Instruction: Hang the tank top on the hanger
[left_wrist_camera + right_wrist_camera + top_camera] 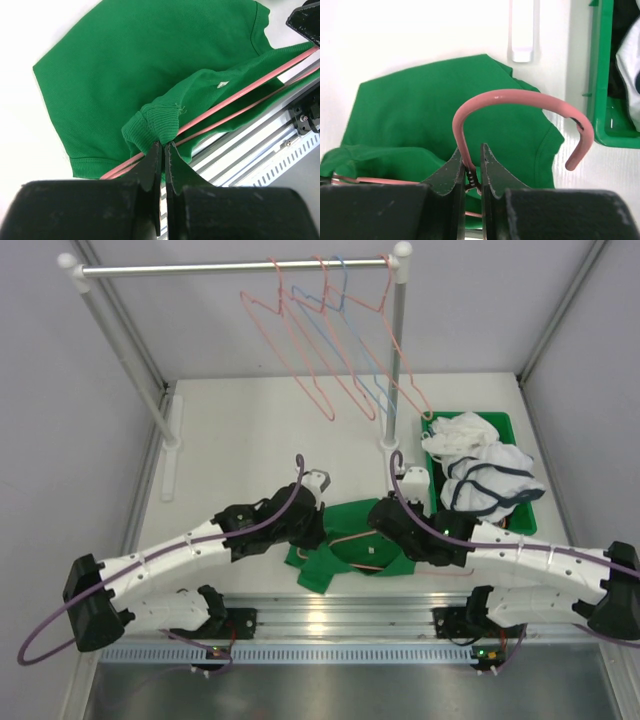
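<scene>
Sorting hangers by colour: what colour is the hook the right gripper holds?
Salmon pink; the hanger shows best in the right wrist view.

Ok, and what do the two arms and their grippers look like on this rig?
Both arms match: the left arm and right arm have white curved links between bulky black joints, with a purple cable running along each. The left gripper and right gripper have matte black, wedge-shaped fingers tapering to tips. No markings are readable.

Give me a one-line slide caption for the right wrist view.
Right fingers clamp the pink hanger just below its hook, over the green tank top.
</scene>
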Action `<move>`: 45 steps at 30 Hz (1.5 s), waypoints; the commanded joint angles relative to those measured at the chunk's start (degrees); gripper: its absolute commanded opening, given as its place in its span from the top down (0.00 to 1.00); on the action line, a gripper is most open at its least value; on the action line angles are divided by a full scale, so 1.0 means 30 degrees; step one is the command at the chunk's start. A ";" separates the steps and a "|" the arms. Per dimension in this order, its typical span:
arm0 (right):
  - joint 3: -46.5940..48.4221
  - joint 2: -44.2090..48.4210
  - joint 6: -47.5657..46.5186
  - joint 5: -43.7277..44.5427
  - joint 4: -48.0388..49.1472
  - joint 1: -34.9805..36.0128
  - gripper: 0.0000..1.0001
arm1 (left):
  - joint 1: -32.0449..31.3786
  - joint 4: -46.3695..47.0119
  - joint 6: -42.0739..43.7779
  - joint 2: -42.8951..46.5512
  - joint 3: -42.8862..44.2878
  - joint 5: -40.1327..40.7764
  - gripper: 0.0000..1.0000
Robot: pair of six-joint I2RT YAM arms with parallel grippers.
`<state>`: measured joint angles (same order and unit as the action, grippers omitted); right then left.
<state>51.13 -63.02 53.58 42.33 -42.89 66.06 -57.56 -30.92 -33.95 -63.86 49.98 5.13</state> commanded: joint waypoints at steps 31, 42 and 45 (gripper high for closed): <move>0.1647 -0.0907 -0.1600 -0.0456 0.3049 0.0392 1.00 | -0.0120 -0.1264 0.4579 0.1803 0.1680 0.0930 0.53; 0.1120 0.0148 -0.2333 -0.0954 0.3311 0.0420 1.00 | -0.0120 -0.1912 0.6746 0.0895 0.2178 -0.2062 0.48; 0.0886 0.0353 -0.2333 -0.1072 0.3370 0.0420 1.00 | -0.0091 -0.2203 0.7654 0.0340 0.2559 -0.1328 0.48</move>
<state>54.52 -63.68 47.42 39.27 -35.33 66.39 -57.80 -37.17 -15.03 -61.65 54.61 1.08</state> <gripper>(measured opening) 0.089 0.524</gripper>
